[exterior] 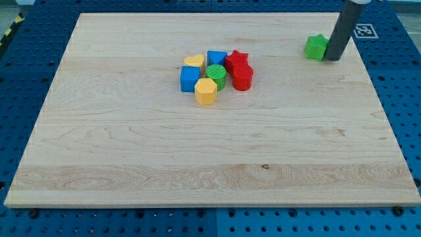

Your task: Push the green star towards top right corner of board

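Observation:
The green star [316, 47] lies near the board's top right area, apart from the other blocks. My tip [333, 58] touches or nearly touches the star's right side, at the view's right of it. The dark rod rises from there to the view's top edge. A cluster sits in the upper middle of the board: a yellow heart [193, 62], a blue block [216, 58], a red star [237, 59], a green cylinder [216, 75], a red cylinder [242, 77], a blue cube [190, 79] and a yellow hexagon [206, 91].
The wooden board [197, 164] lies on a blue perforated table [401, 79]. A white marker tag [363, 30] sits just beyond the board's top right corner. The board's right edge runs close to the rod.

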Motion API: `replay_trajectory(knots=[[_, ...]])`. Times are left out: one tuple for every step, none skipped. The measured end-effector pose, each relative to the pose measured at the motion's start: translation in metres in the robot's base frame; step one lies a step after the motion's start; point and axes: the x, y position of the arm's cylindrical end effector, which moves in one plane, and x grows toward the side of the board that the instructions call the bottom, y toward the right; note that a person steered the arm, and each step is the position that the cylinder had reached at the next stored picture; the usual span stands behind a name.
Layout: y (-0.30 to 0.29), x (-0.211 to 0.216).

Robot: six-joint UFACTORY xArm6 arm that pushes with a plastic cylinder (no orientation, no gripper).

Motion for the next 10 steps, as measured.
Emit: replay_trajectory(knots=[[0.0, -0.003], [-0.005, 0.028], [-0.008, 0.038], [-0.008, 0.04], [-0.011, 0.055], [-0.015, 0.057], [-0.049, 0.057], [-0.046, 0.027], [-0.043, -0.006], [-0.043, -0.015]])
